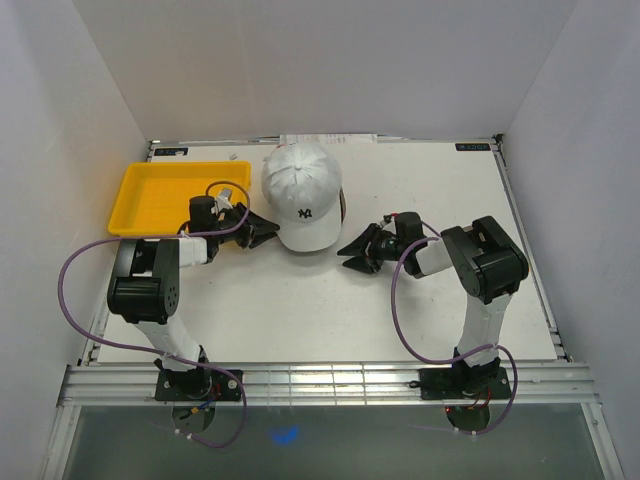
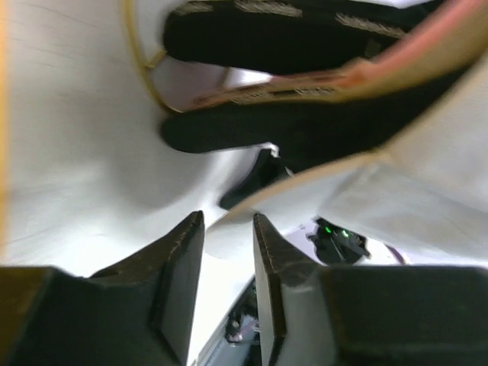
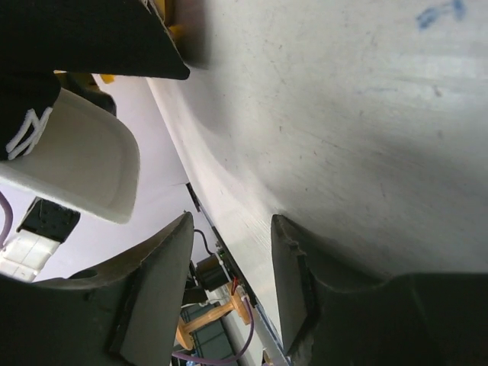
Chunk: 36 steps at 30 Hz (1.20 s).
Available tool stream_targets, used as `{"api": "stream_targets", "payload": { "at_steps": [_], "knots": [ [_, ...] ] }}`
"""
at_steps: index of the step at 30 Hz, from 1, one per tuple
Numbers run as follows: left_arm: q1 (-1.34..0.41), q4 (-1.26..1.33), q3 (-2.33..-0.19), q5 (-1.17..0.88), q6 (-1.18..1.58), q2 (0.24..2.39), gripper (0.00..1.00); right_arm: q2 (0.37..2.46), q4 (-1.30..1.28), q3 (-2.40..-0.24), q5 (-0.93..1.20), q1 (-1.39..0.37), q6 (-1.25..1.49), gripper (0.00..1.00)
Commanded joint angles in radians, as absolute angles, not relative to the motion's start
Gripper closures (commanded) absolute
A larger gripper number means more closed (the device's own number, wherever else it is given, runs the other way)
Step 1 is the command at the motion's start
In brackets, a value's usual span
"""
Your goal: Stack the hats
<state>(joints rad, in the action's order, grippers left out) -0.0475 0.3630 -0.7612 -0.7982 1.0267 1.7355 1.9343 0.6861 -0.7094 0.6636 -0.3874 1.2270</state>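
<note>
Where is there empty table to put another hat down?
The wide table strip in front of the white cap is bare, and so is the far right corner. It's crowded right around the cap, with the left gripper, right gripper and yellow tray close by.

The top view looks steeply down from behind the arms over the whole table [image 1: 400, 300], while wrist cameras peer close and low past the left pincer [image 2: 227, 221] and right pincer [image 3: 232, 225] at the shared mid-table hats [image 1: 303, 195].
</note>
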Motion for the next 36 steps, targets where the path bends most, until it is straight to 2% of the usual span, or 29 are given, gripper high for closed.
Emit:
{"api": "stream_targets", "payload": {
  "at_steps": [1,6,18,23,28,36],
  "knots": [
    [-0.028,0.256,-0.781,-0.678,0.991,1.727,0.54,1.885,0.617,-0.753,0.658,-0.390,1.172,0.48],
    [-0.028,0.200,-0.802,-0.663,0.960,1.694,0.42,1.864,0.580,-0.755,0.655,-0.390,1.152,0.47],
    [-0.028,0.005,-0.874,-0.600,0.864,1.522,0.34,1.766,0.543,-0.706,0.644,-0.377,1.115,0.44],
    [-0.028,-0.101,-0.923,-0.610,0.819,1.425,0.32,1.672,0.439,-0.709,0.635,-0.359,1.057,0.42],
    [-0.028,-0.213,-0.956,-0.655,0.746,1.301,0.32,1.476,0.243,-0.741,0.600,-0.334,0.910,0.39],
    [-0.040,-0.391,-0.951,-0.696,0.623,1.013,0.31,1.061,-0.242,-0.885,0.296,-0.322,0.602,0.27]
  ]
}}
